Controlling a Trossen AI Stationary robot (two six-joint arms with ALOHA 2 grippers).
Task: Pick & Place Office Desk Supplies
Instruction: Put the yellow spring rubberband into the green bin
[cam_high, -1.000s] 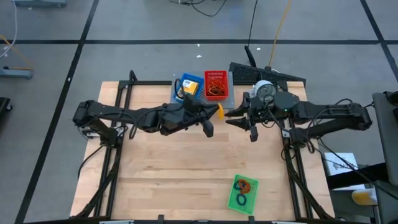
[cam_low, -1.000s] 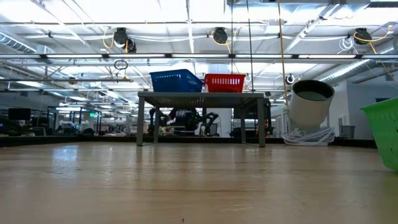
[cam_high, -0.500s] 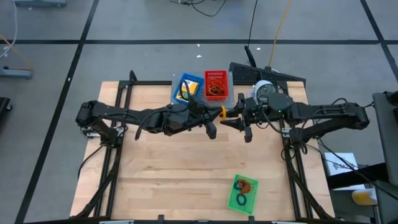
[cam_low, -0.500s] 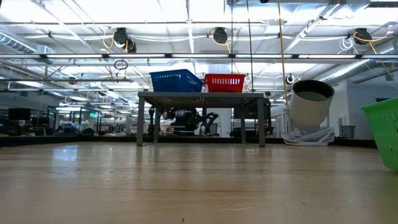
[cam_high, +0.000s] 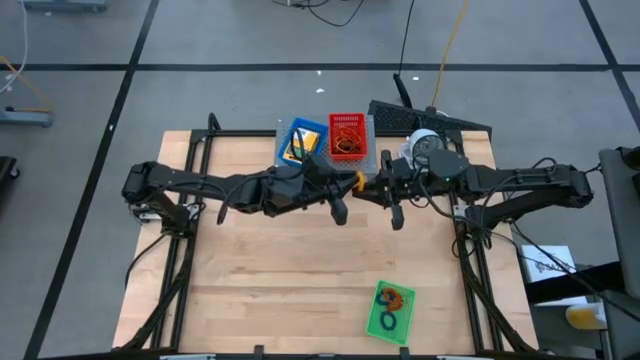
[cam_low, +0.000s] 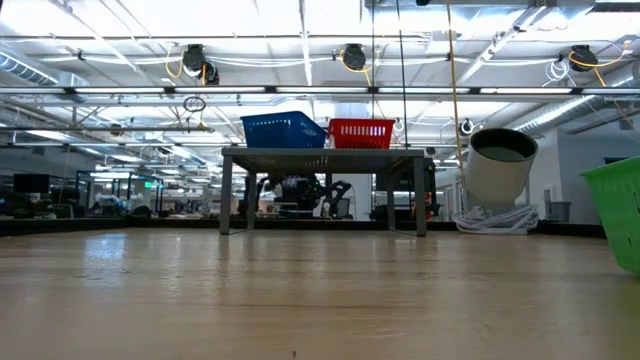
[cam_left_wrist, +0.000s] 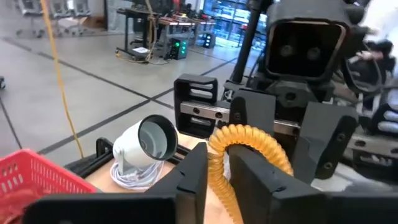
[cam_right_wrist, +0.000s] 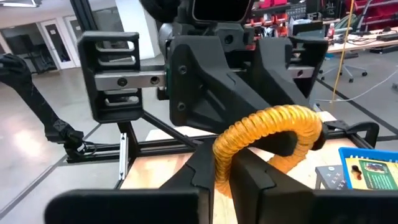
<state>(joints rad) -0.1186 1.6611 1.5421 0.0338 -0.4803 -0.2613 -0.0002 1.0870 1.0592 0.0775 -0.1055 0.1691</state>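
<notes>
A ribbed orange ring (cam_high: 357, 180) hangs in the air over the table's far middle, between my two grippers. They meet tip to tip. My left gripper (cam_high: 350, 182) reaches in from the left and is shut on the ring (cam_left_wrist: 249, 134). My right gripper (cam_high: 367, 185) reaches in from the right and is also shut on the ring (cam_right_wrist: 283, 118). The blue tray (cam_high: 303, 142) holds a crayon box and the red tray (cam_high: 348, 136) holds rubber bands. Both trays stand on the grey shelf (cam_low: 325, 155). The green tray (cam_high: 390, 311) with rings lies near the front right. My left gripper pinches one side of the ring's band (cam_left_wrist: 219, 168) between its two fingers (cam_left_wrist: 193, 177), level, from the table's left. The ring stands upright, clear of the table. My right gripper pinches the ring's band on the opposite side (cam_right_wrist: 221, 163) between its two fingers (cam_right_wrist: 258, 171), level, from the table's right. The ring arches up past the fingertips toward the left gripper.
A round white-and-grey device (cam_high: 424, 145) with a coiled cable stands at the far right, just behind my right arm. Black frame rails run along the table's left and right sides. The wooden top (cam_high: 280, 270) lies bare between the arms and the near edge.
My right gripper has moved toward the table's left, up to the ring held by my left gripper, and has shut on it. My left gripper has edged toward the right with the ring, which stays clear of the table.
</notes>
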